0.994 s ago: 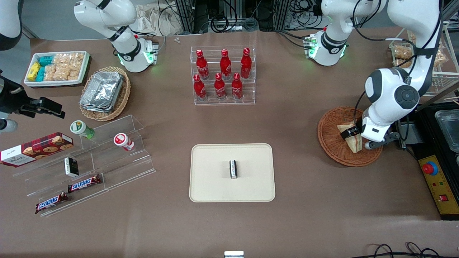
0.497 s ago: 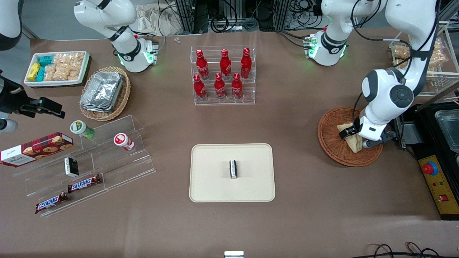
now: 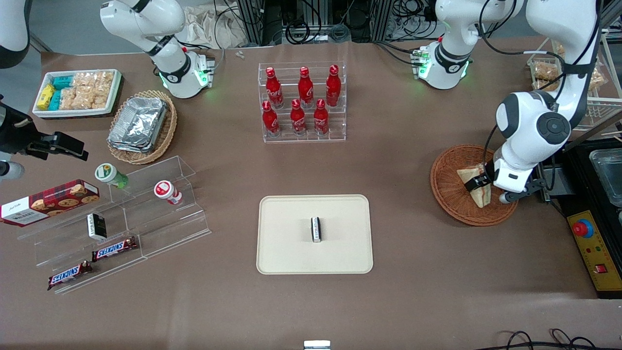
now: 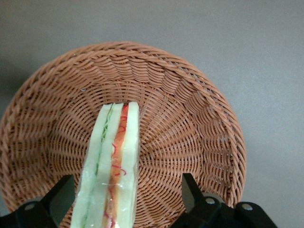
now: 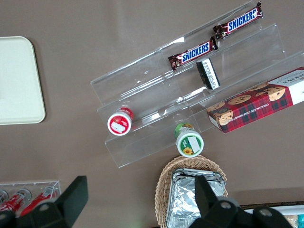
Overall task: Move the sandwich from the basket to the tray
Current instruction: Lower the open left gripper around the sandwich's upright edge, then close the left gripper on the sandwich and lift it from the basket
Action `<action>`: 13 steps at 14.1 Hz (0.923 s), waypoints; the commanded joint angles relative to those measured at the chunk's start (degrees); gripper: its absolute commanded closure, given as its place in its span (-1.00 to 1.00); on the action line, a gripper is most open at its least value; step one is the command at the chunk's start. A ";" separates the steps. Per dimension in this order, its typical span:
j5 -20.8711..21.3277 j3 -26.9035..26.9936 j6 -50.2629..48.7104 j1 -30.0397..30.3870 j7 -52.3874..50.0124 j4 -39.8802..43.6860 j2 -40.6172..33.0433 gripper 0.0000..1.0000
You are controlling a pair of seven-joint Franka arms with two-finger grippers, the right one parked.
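1. Round reddish-brown woven wicker basket [image 3: 461,194] sits on the brown table [image 3: 418,282], near the table edge at the working arm's end.
2. Triangular white-bread sandwich with green, orange and red filling [image 4: 110,171] lies in the basket, standing on edge, filling edge up, in clear wrap.
3. Left arm's claw [image 4: 126,199] is down over the basket. Its two dark fingers [image 4: 192,192] stand wide apart, one on each side of the sandwich. One finger sits close to the bread; the other is well clear of it. Nothing gripped.
4. In the front view the claw [image 3: 486,187] hangs at the sandwich [image 3: 474,184], with the basket rim showing around it.
5. Large flat cream rectangular tray with rounded corners [image 3: 291,243] lies mid-table, nearer the front camera's edge, well apart from the basket.
6. Small black-and-white packet [image 3: 316,229] rests at the tray's middle.
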 commanded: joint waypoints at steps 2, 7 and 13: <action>2.54 0.64 -1.23 0.76 -2.56 -1.39 -0.03 -1.00; 2.19 0.73 1.48 3.67 -4.39 -2.36 2.34 -1.00; 2.36 0.29 5.97 -0.82 -15.39 -2.62 5.86 -1.00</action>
